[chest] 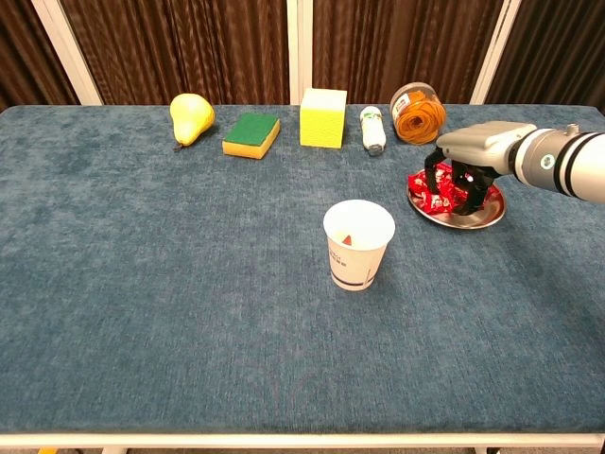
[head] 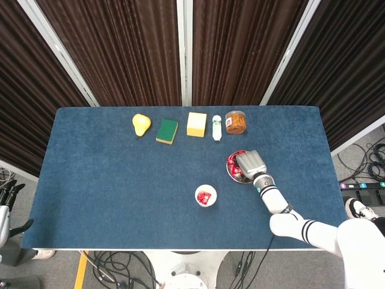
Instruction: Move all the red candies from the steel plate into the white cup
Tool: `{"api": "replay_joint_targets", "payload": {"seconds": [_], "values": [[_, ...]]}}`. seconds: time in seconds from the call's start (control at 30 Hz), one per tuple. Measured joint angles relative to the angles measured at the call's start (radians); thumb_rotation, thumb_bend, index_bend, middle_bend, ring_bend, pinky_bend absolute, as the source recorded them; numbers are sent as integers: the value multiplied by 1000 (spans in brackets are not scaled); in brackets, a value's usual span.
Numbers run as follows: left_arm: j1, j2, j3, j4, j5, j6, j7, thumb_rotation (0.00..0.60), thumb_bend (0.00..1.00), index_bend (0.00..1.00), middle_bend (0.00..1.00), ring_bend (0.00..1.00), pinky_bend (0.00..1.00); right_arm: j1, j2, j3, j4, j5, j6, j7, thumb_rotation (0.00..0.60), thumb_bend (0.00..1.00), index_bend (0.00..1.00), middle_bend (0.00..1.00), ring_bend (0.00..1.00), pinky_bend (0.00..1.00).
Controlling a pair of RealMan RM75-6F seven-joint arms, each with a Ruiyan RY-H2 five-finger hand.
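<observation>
From above, the right hand (head: 250, 164) covers most of the steel plate (head: 230, 169); beyond the plate lie one pear (head: 141, 124), one green sponge (head: 167, 130), one yellow block (head: 197, 124), one small bottle (head: 217, 127) and one jar (head: 236, 122). The white cup (head: 206, 195), near the plate, holds red candies.

From the chest, fingers (chest: 460, 184) curl down among the red candies (chest: 423, 189) on the plate; whether any candy is gripped cannot be told.

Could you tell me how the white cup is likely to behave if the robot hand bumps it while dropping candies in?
The white cup looks like thin paper, tall and narrower at its base, so it probably tips or slides easily. Only a few red candies lie inside, so it likely remains light.
</observation>
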Motion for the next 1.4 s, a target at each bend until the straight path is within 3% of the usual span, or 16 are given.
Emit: {"api": "replay_joint_targets", "payload": {"seconds": [0.3,0.6,0.9,1.23,1.4], "values": [[4,-4,-1,8,2,8,-4,600,0,220,212,210,204,4,-36,8,44,-6,3,-4,600,223,538,857,896,1000],[2,-1,-4,5,9,12,-5,600,0,219,212,209,204,-16,-3,25,-2,-33,35,23,600,291,592,864,898,1000],[2,13,-6,-20,16,21,12,600,0,219,212,210,204,-43,102,45,-166,-103,84,70,600,327,620,867,900,1000],[10,26,-4,-41,18,34,26,600,0,220,212,210,205,-73,240,74,-488,-317,137,191,600,327,626,867,899,1000],[15,25,-2,-41,16,38,24,600,0,220,212,210,204,-54,236,69,-528,-358,111,200,600,327,628,867,899,1000]]}}
